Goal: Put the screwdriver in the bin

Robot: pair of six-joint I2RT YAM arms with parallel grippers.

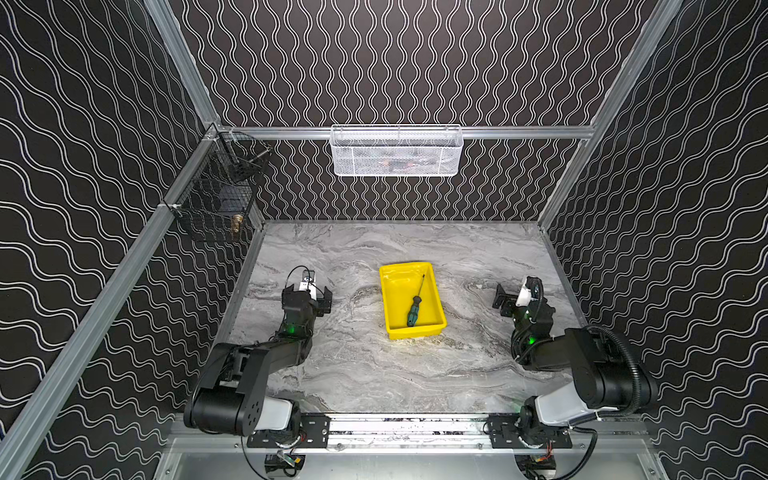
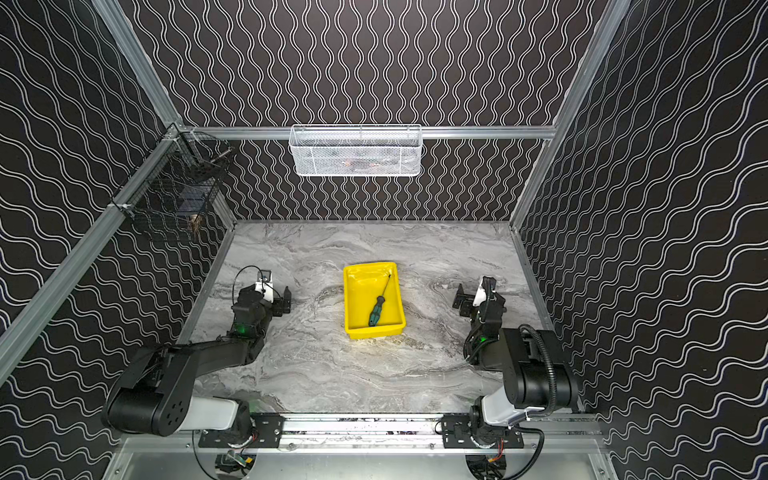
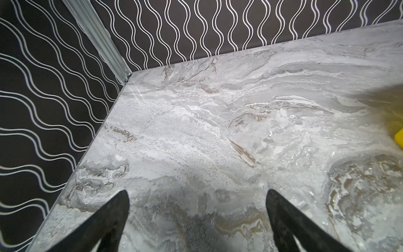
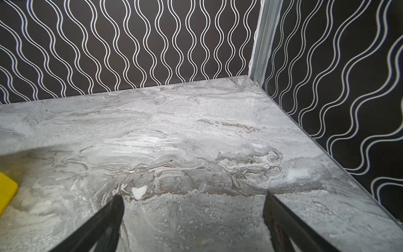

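Note:
The screwdriver [image 1: 414,309] [image 2: 377,311], with a teal and black handle, lies slantwise inside the yellow bin [image 1: 415,332] [image 2: 374,331] at the middle of the marble table. Its handle points to the near wall and its shaft to the far right corner. My left gripper [image 1: 309,293] [image 2: 270,293] [image 3: 197,193] hovers left of the bin, open and empty. My right gripper [image 1: 517,291] [image 2: 473,297] [image 4: 193,195] stands right of the bin, open with only bare table between its fingers. A corner of the bin [image 3: 400,137] [image 4: 6,192] shows at the edge of each wrist view.
A white mesh basket [image 1: 397,151] hangs on the back wall rail. A black wire basket [image 1: 216,195] hangs on the left wall near the back corner. Patterned walls close the table on three sides. The arm bases sit on a metal rail [image 1: 407,428] in front.

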